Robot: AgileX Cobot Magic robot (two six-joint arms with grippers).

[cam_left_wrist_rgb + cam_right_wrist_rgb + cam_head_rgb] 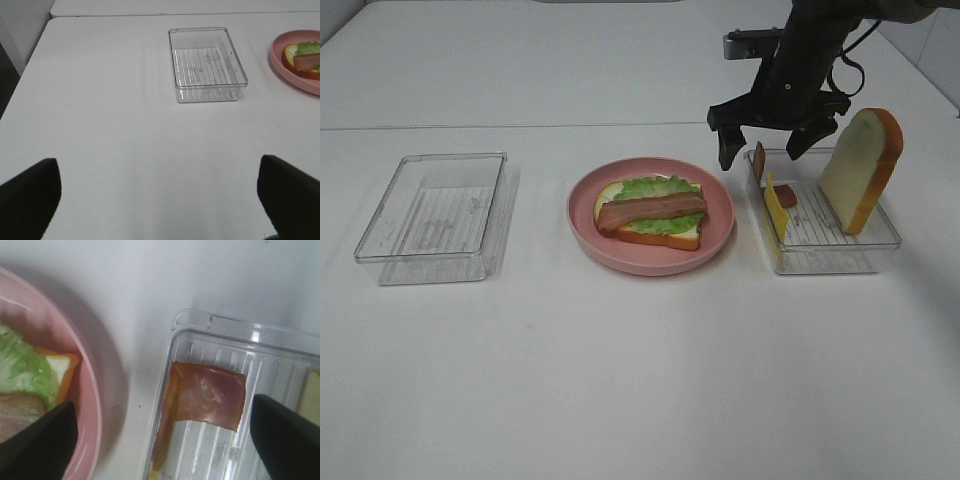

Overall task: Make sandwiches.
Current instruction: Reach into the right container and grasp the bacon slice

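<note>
- Where is the sandwich [651, 213]?
- On the pink plate [650, 266], in the middle of the table [640, 380]. A bread slice [665, 238] is at the bottom. Green lettuce [655, 188] lies on it, and a bacon strip [650, 209] lies on top.
- Is there more food?
- Yes, in the clear tray [840, 262] just beside the plate, on the right. A second bread slice [860, 170] stands up in it, tilted. A yellow cheese square [777, 205] stands on its edge by the wall near the plate. A bacon piece [207, 395] is at the far end.
- What about the right fingers [728, 135]?
- They hang above that far end, spread wide. They hold nothing.
- And the left fingers [30, 195]?
- Spread wide too, over bare table, with nothing in them. Another clear tray [210, 92] sits on the table ahead of them, to the left of the plate.
</note>
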